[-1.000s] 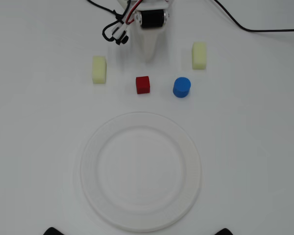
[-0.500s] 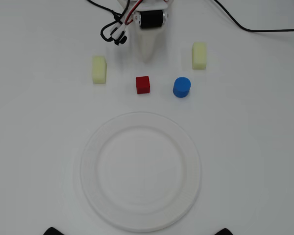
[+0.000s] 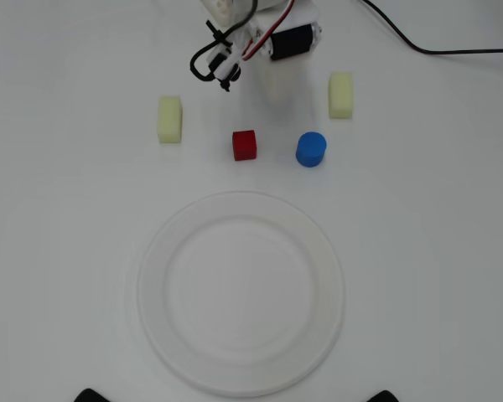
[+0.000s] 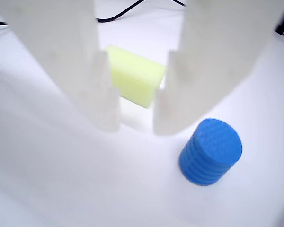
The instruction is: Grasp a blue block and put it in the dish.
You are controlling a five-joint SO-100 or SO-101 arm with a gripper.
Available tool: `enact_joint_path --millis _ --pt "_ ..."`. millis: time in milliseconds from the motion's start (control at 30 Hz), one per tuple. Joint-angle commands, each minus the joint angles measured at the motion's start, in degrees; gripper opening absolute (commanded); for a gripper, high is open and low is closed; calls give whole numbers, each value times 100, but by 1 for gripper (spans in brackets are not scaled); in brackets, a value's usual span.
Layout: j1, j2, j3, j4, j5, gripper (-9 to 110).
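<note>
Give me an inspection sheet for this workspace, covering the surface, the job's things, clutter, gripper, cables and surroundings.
Surface: white table, clean, evenly lit.
Job's things: blue block upright on the table, ungrasped, to the right of the red cube in the overhead view; dish empty, nearer the bottom edge.
Clutter: red cube; one pale yellow block on the left, another on the right.
Gripper: gripper open and empty, fingers apart; the blue block lies beside them, not between.
Cables: black cable across the top right; looped wires on the arm.
Surroundings: two dark shapes at the bottom edge, unidentifiable.
</note>
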Motion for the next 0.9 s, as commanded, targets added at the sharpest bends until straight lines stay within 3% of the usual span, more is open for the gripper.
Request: enact_joint_path --millis 0,300,867 --pt "-431 -475 -563 -62 70 12" --pt "-835 -1564 -1046 -413 185 27" --pt "-809 -2813 -1178 -1274 114 25"
